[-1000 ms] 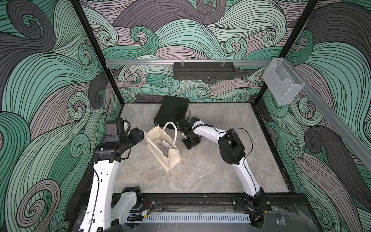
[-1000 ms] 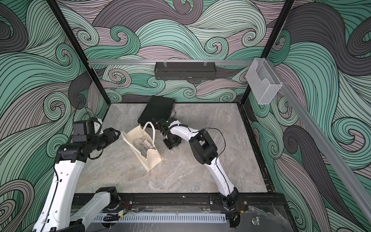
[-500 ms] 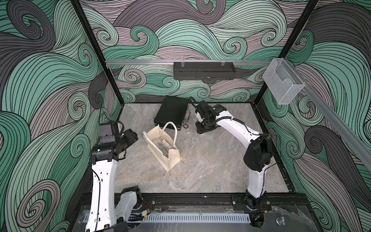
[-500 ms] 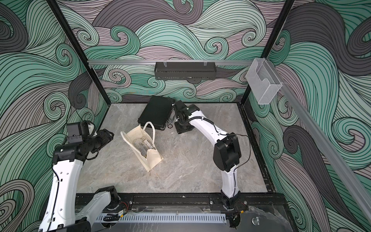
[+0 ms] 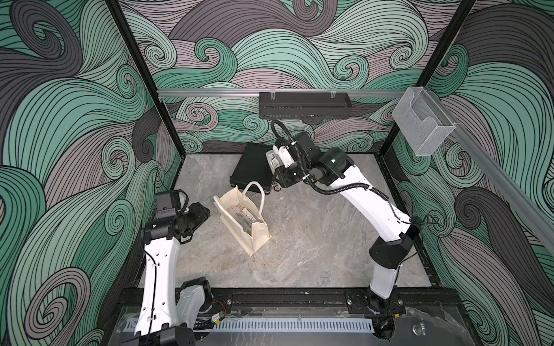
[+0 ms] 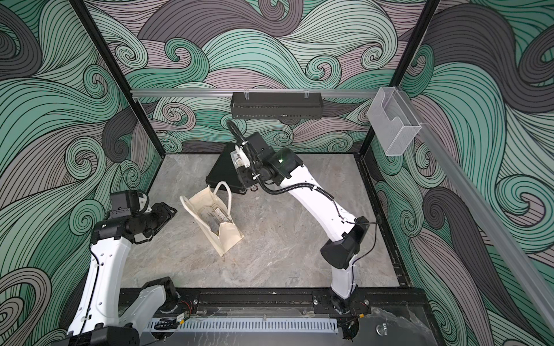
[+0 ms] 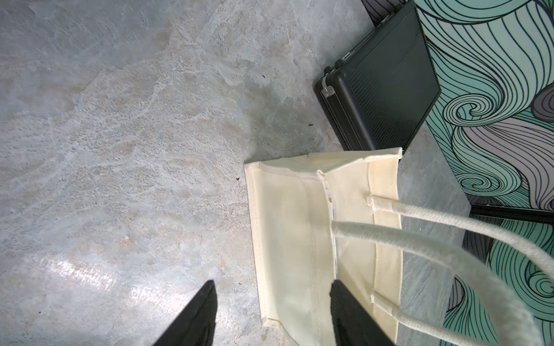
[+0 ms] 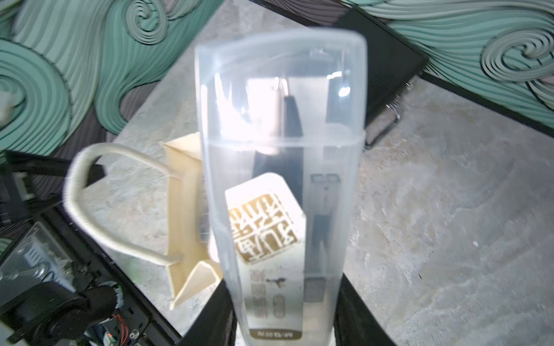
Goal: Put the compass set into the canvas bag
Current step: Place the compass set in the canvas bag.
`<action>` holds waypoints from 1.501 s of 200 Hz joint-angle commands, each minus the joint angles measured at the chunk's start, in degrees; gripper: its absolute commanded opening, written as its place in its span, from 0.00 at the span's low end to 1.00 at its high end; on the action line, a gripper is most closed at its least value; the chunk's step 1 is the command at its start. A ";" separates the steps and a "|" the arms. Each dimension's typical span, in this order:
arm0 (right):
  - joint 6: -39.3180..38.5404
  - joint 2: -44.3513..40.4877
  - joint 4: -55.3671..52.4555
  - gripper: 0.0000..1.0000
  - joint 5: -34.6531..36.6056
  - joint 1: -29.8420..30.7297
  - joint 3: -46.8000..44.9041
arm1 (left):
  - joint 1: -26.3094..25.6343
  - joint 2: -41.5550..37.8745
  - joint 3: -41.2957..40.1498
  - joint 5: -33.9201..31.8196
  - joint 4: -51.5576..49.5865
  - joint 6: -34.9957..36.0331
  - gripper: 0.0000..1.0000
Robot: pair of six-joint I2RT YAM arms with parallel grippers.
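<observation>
Right wrist view: what have the jaws got?
— The right gripper (image 8: 281,311) is clamped on the compass set (image 8: 281,179), a clear case, long axis straight out from the jaws; in a top view the canvas bag (image 5: 239,221) stands at seven o'clock from it, mouth up, running ten to four.
— Nearer arm?
— The left gripper (image 5: 206,212), jaws parted on nothing, sits at the bag's nine o'clock; the right one carries.
— Writing?
— Gold seal-style characters on a white label (image 8: 263,227); small print by the jaws, too blurred to read.
</observation>
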 commanded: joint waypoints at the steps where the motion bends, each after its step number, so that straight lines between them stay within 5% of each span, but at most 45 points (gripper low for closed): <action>1: -2.26 4.60 -1.35 0.41 -0.01 4.41 4.71 | 0.50 -1.20 -0.06 1.07 0.88 -0.38 0.62; 103: 0.46 20.31 -3.63 0.41 -2.98 8.93 10.93 | 0.53 -2.77 -1.71 1.17 0.59 -0.22 0.62; 300: 6.75 33.48 -9.26 0.50 -1.82 8.56 15.52 | 0.49 -3.06 -4.01 4.36 3.70 -1.12 0.62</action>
